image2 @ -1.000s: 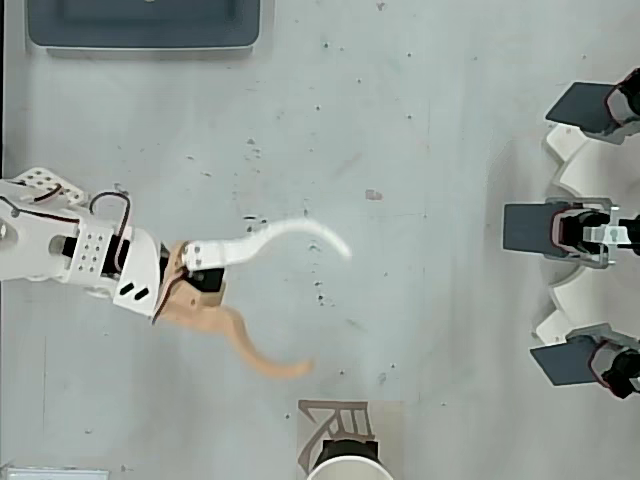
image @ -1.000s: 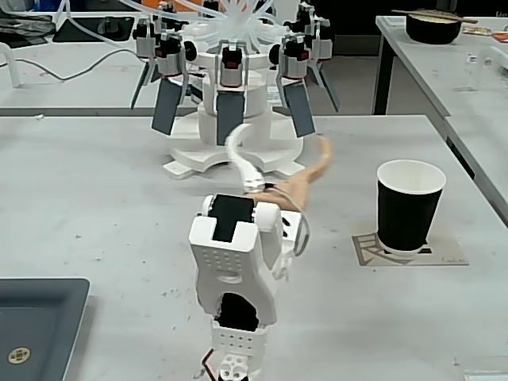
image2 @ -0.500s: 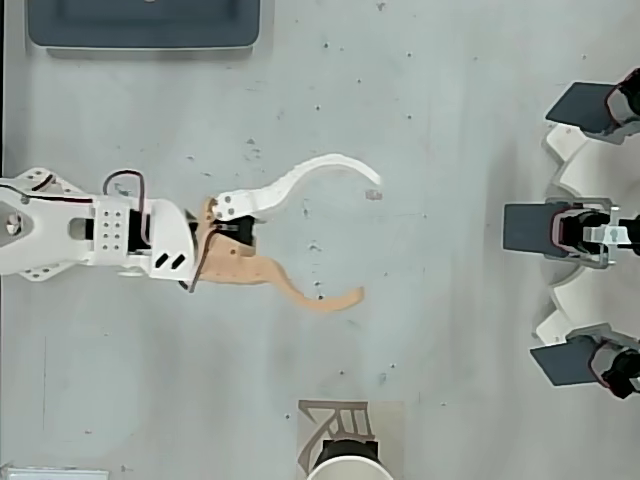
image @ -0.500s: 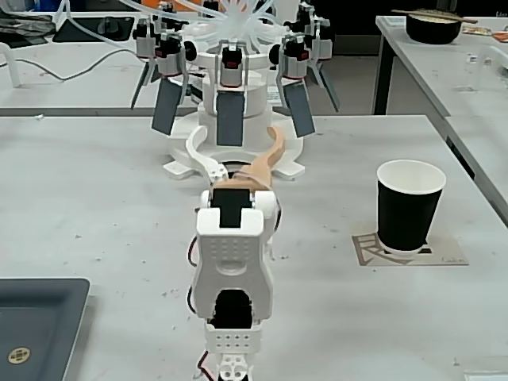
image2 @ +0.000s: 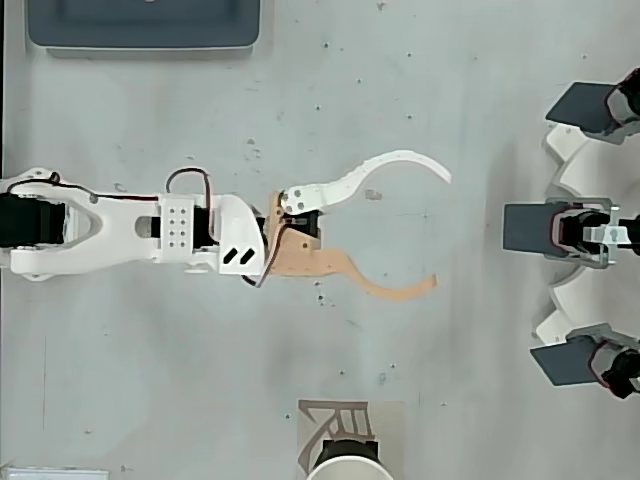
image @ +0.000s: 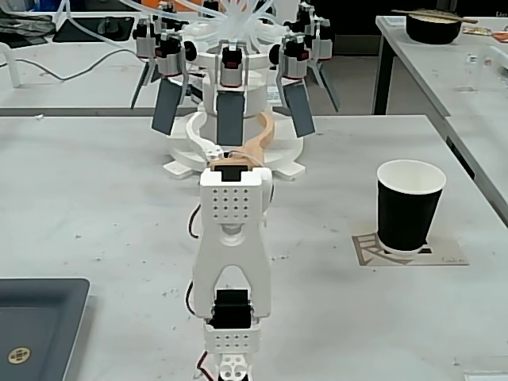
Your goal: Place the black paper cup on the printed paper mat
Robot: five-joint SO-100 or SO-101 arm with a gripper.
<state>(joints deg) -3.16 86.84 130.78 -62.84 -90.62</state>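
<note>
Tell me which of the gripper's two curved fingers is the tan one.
In the overhead view it is the lower finger; the upper finger is white. The gripper is open.

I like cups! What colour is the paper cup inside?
The black paper cup is white inside, with a white rim, seen best in the fixed view.

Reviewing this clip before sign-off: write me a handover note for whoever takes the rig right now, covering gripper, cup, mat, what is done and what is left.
Gripper: open, empty, stretched out over bare table, well clear of the cup in the overhead view.
Black paper cup: upright, standing on the printed paper mat, at the right of the fixed view.
Done: the cup sits on the mat, apparently placed.
Left: the arm is still reaching towards the white rig, gripper closing; check that the cup is centred.
</note>
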